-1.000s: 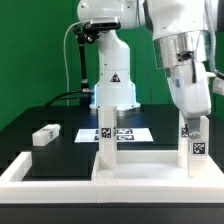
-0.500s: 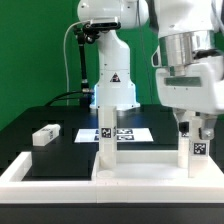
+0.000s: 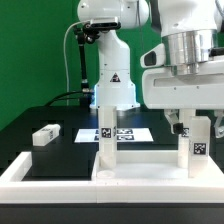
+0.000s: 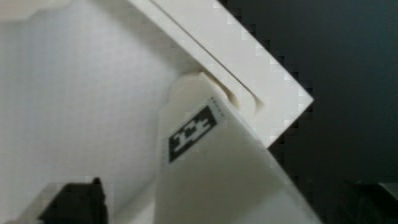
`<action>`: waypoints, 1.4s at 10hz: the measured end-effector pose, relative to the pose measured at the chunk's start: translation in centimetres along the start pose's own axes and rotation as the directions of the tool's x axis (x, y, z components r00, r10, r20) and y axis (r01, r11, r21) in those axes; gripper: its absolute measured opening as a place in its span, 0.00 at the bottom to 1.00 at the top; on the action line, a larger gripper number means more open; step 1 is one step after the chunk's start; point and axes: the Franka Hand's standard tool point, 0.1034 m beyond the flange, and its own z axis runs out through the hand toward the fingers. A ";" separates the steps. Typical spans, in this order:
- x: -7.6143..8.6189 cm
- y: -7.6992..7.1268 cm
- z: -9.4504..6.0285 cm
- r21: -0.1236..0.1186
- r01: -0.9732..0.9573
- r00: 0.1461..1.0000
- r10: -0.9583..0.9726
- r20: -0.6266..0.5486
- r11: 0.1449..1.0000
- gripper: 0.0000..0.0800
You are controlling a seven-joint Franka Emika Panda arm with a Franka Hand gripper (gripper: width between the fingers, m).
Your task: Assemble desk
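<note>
Gripper open around leg, three legs upright, one leg loose

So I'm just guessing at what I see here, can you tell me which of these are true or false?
1. Three legs stand upright on the desk slab. True: one leg on the exterior view's left, two legs on its right.
2. The tool is clamped shut on a right leg. False: its jaws stand open on either side of it.
3. A loose leg block lies on the black table. True.
4. The loose block lies on the marker board. False: it lies apart from it.
</note>
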 end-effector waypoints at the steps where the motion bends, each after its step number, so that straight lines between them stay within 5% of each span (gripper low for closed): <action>1: 0.0 -0.5 -0.2 -0.013 0.244 0.970 -0.244 -0.013 0.970 0.81; 2: 0.3 -0.6 -0.1 -0.016 0.410 0.912 -0.410 -0.013 0.912 0.81; 5: 0.3 -0.5 -0.1 -0.016 0.354 0.935 -0.354 -0.013 0.935 0.78; 7: 0.4 -0.3 0.0 -0.020 0.237 0.971 -0.237 -0.014 0.971 0.37; 12: 0.9 0.4 0.0 -0.024 -0.304 0.953 0.304 0.012 0.953 0.37; 14: 0.6 0.4 0.0 -0.023 -0.617 0.783 0.617 0.078 0.786 0.37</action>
